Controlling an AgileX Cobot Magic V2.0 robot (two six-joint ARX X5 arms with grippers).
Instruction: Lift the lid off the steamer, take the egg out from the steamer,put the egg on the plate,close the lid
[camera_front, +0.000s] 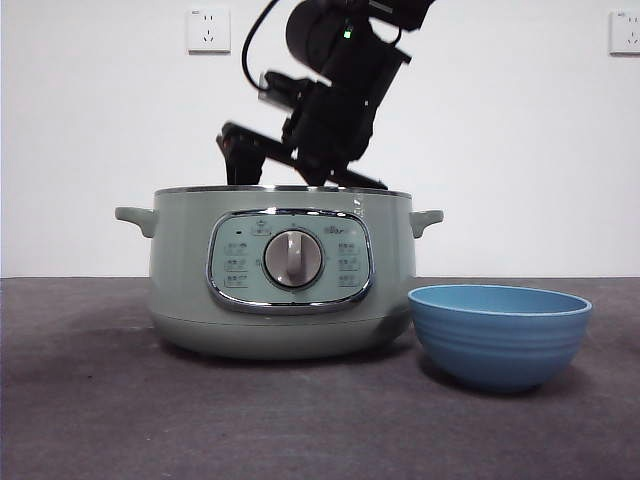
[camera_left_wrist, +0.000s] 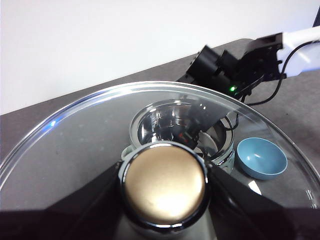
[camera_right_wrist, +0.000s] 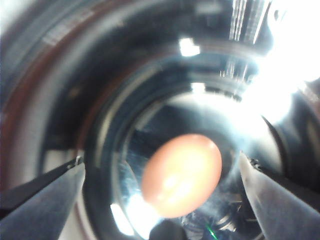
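The sage-green steamer (camera_front: 280, 275) stands uncovered mid-table. The blue plate (camera_front: 500, 335) sits just to its right. My left gripper (camera_left_wrist: 165, 186) is shut on the knob (camera_left_wrist: 165, 180) of the glass lid (camera_left_wrist: 75, 145), holding it high above the table. Through the glass I see the steamer (camera_left_wrist: 145, 127) and the plate (camera_left_wrist: 261, 158) below. My right arm (camera_front: 330, 100) reaches down into the pot from above. Inside the pot the right gripper (camera_right_wrist: 162, 161) is open, one jaw on each side of the pale orange egg (camera_right_wrist: 182, 175), not touching it.
Two wall sockets (camera_front: 208, 28) are on the white wall behind. The steamer's side handles (camera_front: 135, 218) stick out left and right. Dark grey tabletop (camera_front: 90, 400) stretches in front and to the left of the pot.
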